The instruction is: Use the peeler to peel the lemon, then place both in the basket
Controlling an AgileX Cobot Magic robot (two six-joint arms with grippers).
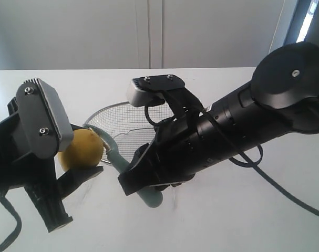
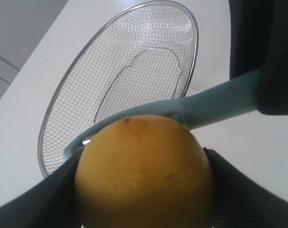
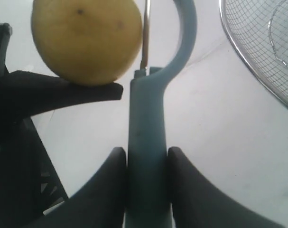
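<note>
Matte black arms [image 1: 243,126] and grippers [image 3: 147,159] carry grey screw-fastened camera housings [image 1: 43,118] and trailing black cables [image 1: 285,194].

Looks like a robotics lab to me: white table [image 1: 243,220], pale panelled wall [image 1: 96,31], two black robot arms [image 1: 254,121].

Shows unpeeled yellow lemon [image 1: 83,149] aloft, teal peeler [image 3: 146,142] blade against its skin. Shows silver mesh basket [image 2: 134,42] upright just behind them.

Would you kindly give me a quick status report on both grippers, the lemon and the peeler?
Left gripper shut on lemon. Right gripper shut on peeler, blade at lemon's skin. Basket empty, beside them; nothing in the way.
</note>
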